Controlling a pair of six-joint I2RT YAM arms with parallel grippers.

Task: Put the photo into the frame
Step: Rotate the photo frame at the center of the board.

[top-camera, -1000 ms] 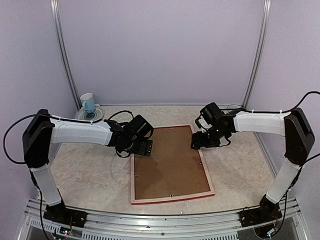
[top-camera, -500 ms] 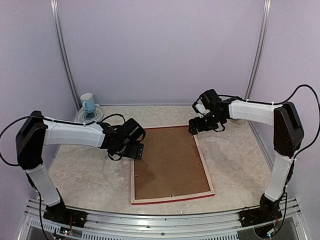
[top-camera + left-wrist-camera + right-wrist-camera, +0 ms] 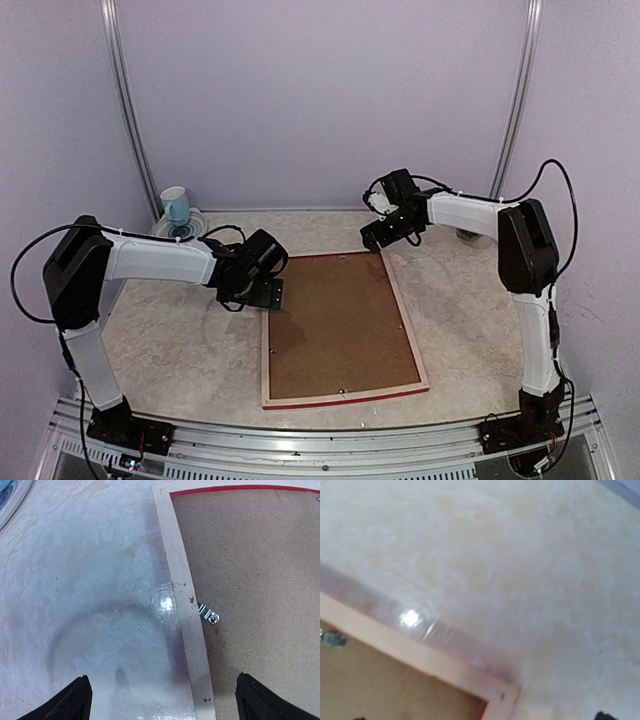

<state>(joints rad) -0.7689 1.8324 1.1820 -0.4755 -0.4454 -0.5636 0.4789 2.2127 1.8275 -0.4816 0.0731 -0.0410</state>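
From above, the frame (image 3: pixel 340 398) lies face down on the table (image 3: pixel 180 340), brown board (image 3: pixel 340 320) up. The left gripper (image 3: pixel 262 293) hangs at its far left corner, the right gripper (image 3: pixel 378 238) at its far right corner.

Left wrist: jaws wide apart, empty, straddling the frame's pale edge near a metal clip (image 3: pixel 209 615).

Right wrist: fingertips barely show, wide apart, empty, over the frame's corner.

The frame (image 3: pixel 264 360) lies flat on the table (image 3: pixel 170 330), with open surface flanking both long sides. A cup (image 3: pixel 175 205) on a plate (image 3: pixel 200 226) blocks the far-left corner.
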